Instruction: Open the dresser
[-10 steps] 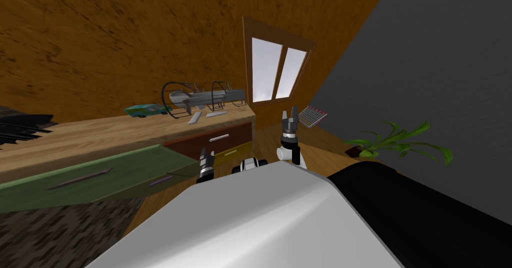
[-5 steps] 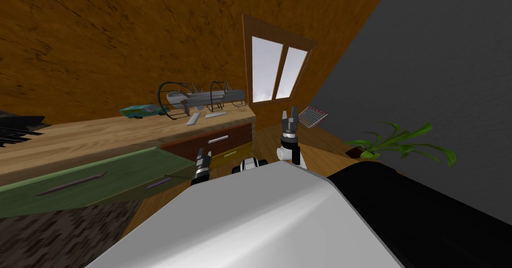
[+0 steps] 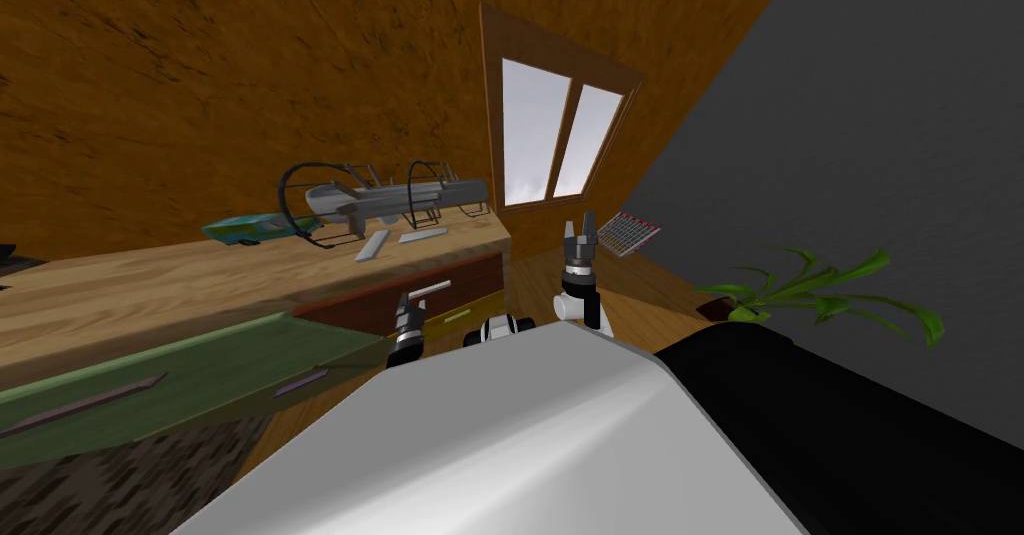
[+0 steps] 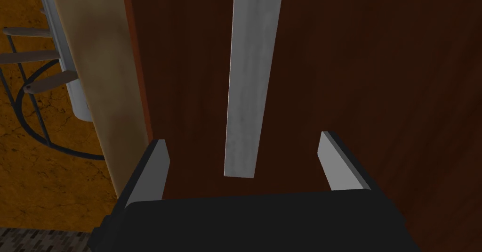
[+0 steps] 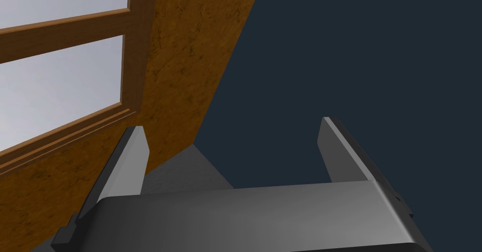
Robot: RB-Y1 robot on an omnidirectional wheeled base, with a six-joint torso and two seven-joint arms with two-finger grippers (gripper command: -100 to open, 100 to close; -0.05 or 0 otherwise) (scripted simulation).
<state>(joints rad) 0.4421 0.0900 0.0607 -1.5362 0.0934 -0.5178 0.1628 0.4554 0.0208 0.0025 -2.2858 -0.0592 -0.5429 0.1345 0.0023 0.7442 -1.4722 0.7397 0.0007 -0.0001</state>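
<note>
The dresser (image 3: 150,279) runs off the left edge of the head view, so its left end and much of the green drawer front (image 3: 200,379) are cut off. Under the dark red-brown drawer (image 3: 475,277), the yellow drawer (image 3: 478,306) shows as a narrow strip, its left part covered by the left gripper (image 3: 411,302). In the left wrist view the pale handle (image 4: 252,75) passes out of the picture at its far end. On the dresser top, the grey wire-hooped model (image 3: 385,197) is too small to identify, as is the red-and-white gridded thing (image 3: 627,231) near the window (image 3: 555,144). The pot of the plant (image 3: 820,299) is largely hidden.
</note>
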